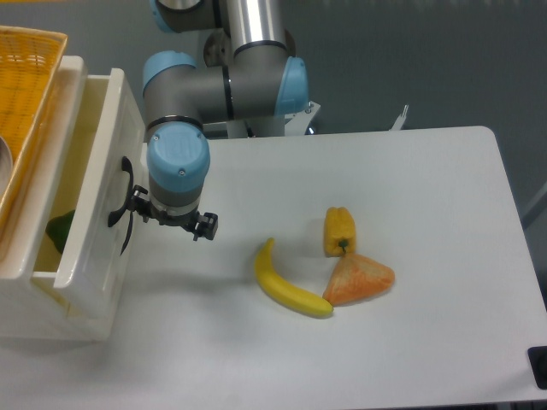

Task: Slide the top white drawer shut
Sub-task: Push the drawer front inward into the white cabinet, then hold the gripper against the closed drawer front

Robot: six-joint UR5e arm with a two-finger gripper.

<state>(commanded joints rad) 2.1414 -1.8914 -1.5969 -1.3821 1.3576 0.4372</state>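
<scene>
Top white drawer (94,205) stands partly open at the left side of the table (410,256), its flat front panel facing right and carrying a black curved handle (122,203). Only a narrow strip of its inside shows from above, and a green pepper (58,231) lies in there near the front corner. Below it sits the lower part of the small white cabinet (51,320). A yellow wicker basket (24,94) rests on the cabinet's top at the far left.

The gripper (141,209) points downward from the arm's blue-capped wrist (177,162) and sits right against the drawer front at the handle. Its fingers can be seen below the wrist, fully open and not holding the handle.

On the table to the right lie a banana (291,282), a yellow pepper (339,229) and an orange wedge-shaped piece (359,279). The banana's right end touches the orange piece, and the yellow pepper sits just above it.
</scene>
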